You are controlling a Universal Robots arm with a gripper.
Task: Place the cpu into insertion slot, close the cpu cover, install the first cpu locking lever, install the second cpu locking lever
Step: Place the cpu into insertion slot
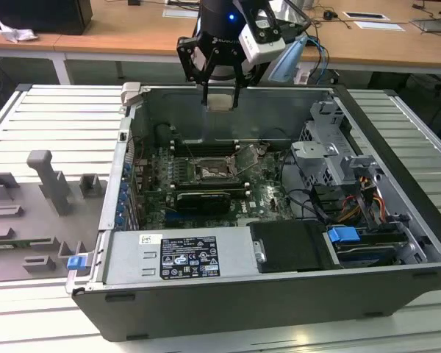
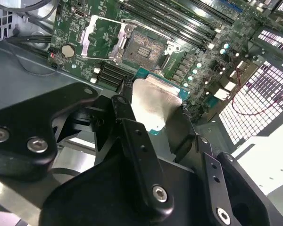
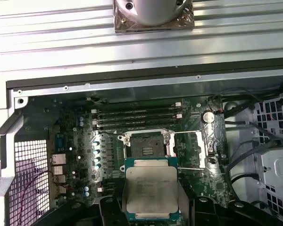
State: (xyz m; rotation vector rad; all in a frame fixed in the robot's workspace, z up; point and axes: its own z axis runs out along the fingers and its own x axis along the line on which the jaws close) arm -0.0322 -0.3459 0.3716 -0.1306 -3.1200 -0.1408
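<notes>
Status: first step under way, nothing seated. Fingers (image 2: 132,136) clenched on cpu (image 3: 151,190), held in air above insertion slot (image 3: 148,143). Slot lay bare. Cpu cover (image 2: 86,40) stood swung open beside slot. Cover closing and both locking steps judged left.

Black gripper (image 1: 221,98), jointed black fingers (image 2: 136,149), silver screws (image 2: 159,193); white-grey camera box (image 1: 263,37), blue light (image 1: 232,18) on wrist.

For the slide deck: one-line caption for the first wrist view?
Gripper holds the cpu over the motherboard; socket empty, cpu cover open.
</notes>
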